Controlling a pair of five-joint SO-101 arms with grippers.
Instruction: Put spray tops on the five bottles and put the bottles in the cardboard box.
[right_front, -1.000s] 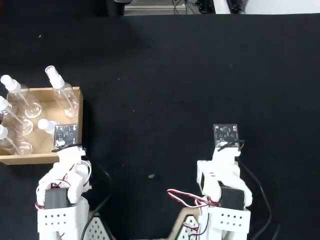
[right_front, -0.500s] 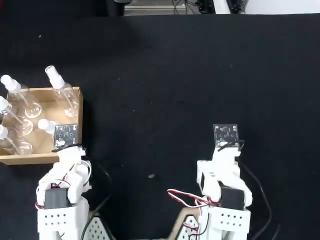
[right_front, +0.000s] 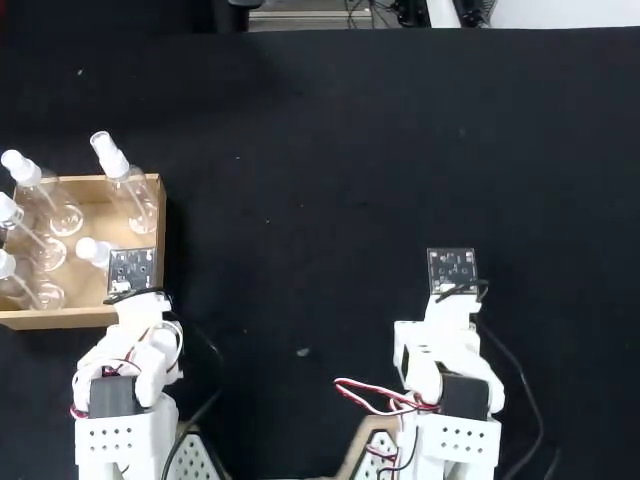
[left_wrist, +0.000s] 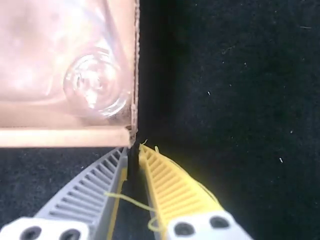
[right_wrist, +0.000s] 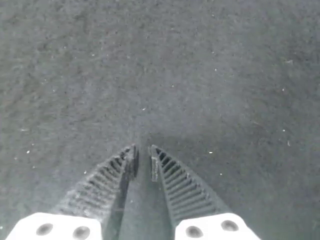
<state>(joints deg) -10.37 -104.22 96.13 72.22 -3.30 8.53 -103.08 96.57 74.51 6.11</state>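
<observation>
The cardboard box sits at the table's left edge and holds several clear bottles with white spray tops. My left arm is drawn back just in front of the box's near right corner. In the left wrist view my left gripper is shut and empty, its tips right at the box corner, with a clear bottle inside the wall. My right arm rests at the front right. My right gripper is shut on nothing, just above the black cloth.
Black cloth covers the whole table. Red and black cables loop between the two arm bases at the front edge. The box's right wall stands close beside the left gripper.
</observation>
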